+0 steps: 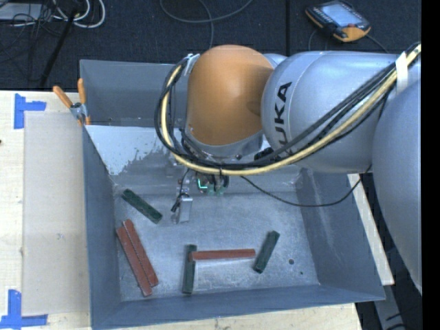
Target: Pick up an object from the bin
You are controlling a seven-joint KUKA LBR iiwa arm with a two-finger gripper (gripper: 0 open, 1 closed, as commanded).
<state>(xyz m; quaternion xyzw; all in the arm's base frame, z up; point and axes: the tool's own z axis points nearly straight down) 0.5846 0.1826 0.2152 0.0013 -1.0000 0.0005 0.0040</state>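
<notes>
Dark-green bar lies tilted, fingers just right of it; can't tell if apart or together. I'd shift left, align across bar's narrow side, then descend.

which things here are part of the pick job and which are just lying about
Job in hand: pincer; grey bin; dark green bar nearest the pincer; two red-brown bars at left; single red-brown bar; upright green bar and tilted green bar at its ends.
Lying about: orange handheld device and cables, outside the bin.
</notes>
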